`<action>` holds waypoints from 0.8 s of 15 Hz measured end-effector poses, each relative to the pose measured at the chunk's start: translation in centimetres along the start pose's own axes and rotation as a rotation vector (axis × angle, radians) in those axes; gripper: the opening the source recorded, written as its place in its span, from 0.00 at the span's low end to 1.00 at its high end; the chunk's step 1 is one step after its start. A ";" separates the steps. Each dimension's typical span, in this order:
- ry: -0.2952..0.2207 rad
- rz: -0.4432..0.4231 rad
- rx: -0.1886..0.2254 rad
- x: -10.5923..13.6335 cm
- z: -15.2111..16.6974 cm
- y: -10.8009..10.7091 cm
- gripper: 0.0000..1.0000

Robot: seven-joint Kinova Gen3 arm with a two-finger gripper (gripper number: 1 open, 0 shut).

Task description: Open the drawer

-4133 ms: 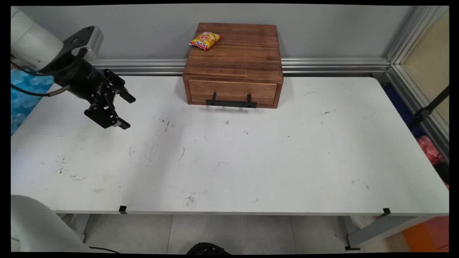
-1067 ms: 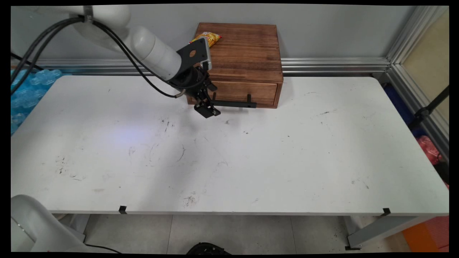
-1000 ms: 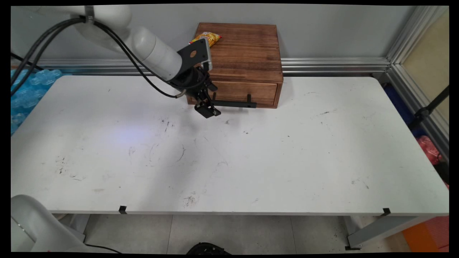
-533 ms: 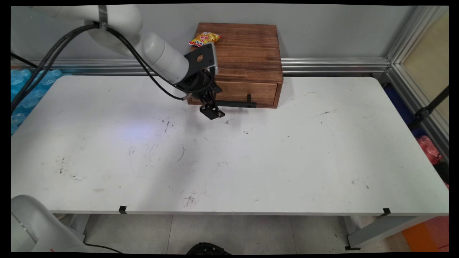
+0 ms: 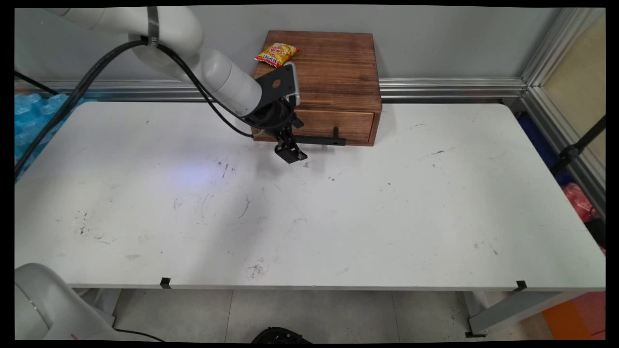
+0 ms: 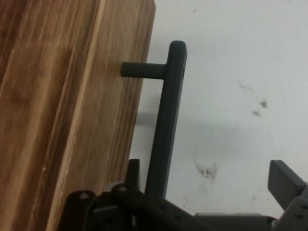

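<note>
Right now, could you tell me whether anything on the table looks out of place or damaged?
Nothing looks damaged. The one oddity is a snack packet lying askew on the back left corner of the wooden box, jutting past its edge. The drawer looks shut, and the open gripper sits at its handle.

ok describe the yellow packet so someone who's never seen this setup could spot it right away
Find the brown wooden drawer box at the far edge of the white table, against the wall. The snack packet lies on the box's flat top, near its back left corner, above the arm's tool. It is the only bright yellow and red thing there; all else nearby is brown, black or white.
</note>
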 end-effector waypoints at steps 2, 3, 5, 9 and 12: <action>-0.001 0.003 0.000 0.0 0.4 -0.1 1.00; -0.002 0.005 0.000 -0.1 0.6 -0.2 1.00; -0.002 0.008 0.000 -0.1 1.0 -0.3 1.00; -0.002 0.015 -0.006 -0.1 1.8 -0.3 1.00; -0.003 0.018 -0.009 -0.1 2.1 -0.3 1.00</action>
